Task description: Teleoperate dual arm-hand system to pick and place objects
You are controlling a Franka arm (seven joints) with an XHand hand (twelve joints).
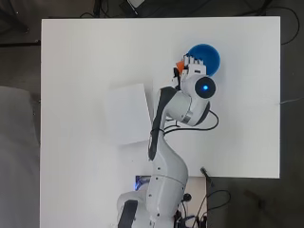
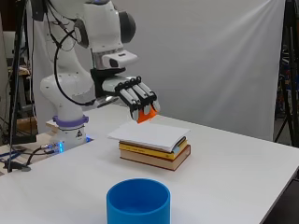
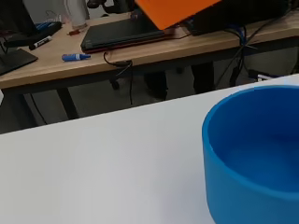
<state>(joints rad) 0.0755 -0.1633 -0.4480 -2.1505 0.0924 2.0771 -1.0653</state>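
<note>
A: From the side, what's on the left?
B: The robot hand [image 2: 139, 99], raised above the bench [image 2: 243, 163], fingers curled round an orange block [image 2: 146, 113]. Below it, a book stack [image 2: 156, 149] under white paper.
A: And overhead?
B: There the stack is only a white sheet [image 1: 127, 114]; the block [image 1: 180, 65] hangs beside the blue bowl's [image 1: 209, 54] rim.

The bench [image 2: 243, 163] is plain white. A solid bright blue cup [image 2: 138, 201] stands on it, the same blue inside and out. The hand [image 2: 139, 99] is black and white, its fingers curled on a vivid orange block [image 2: 146, 114]. The stack of books [image 2: 154, 145] shows a white cover on top, a yellow book beneath, and a brownish one lowest.
</note>
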